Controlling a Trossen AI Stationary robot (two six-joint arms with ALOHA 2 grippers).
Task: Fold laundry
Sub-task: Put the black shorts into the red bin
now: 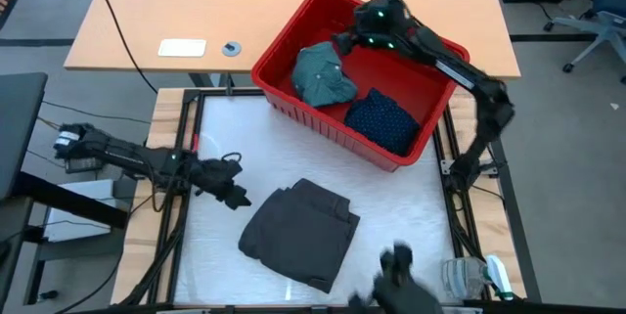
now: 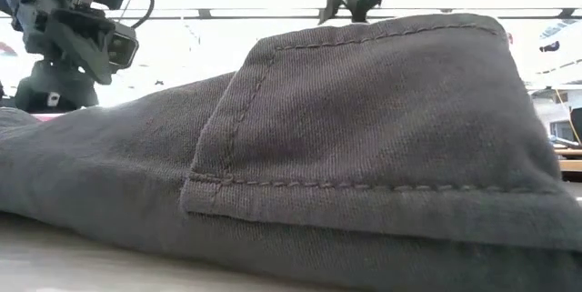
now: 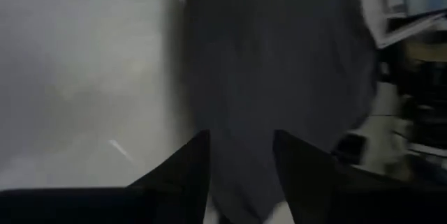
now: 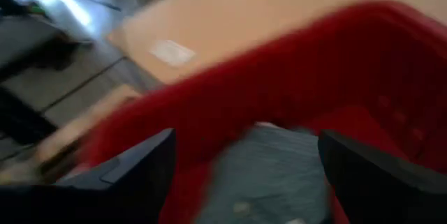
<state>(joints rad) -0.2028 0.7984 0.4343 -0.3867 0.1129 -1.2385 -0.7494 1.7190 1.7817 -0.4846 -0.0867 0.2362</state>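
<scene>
Overhead camera: slanting down, whole table [image 1: 411, 206]. Low camera: tabletop level, pressed close against charcoal garment [image 2: 364, 128], shared with overhead and left wrist. Right wrist: close over red basket [image 4: 293, 91].

Charcoal grey piece [image 1: 299, 234], teal-green shirt [image 1: 324, 73], navy dotted piece [image 1: 383, 120], red basket [image 1: 293, 45].

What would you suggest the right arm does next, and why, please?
Probably lower the right gripper onto the teal shirt and close: its jaws stand wide open above that shirt in the red basket, holding nothing, while the folded charcoal garment already lies on the table.
</scene>
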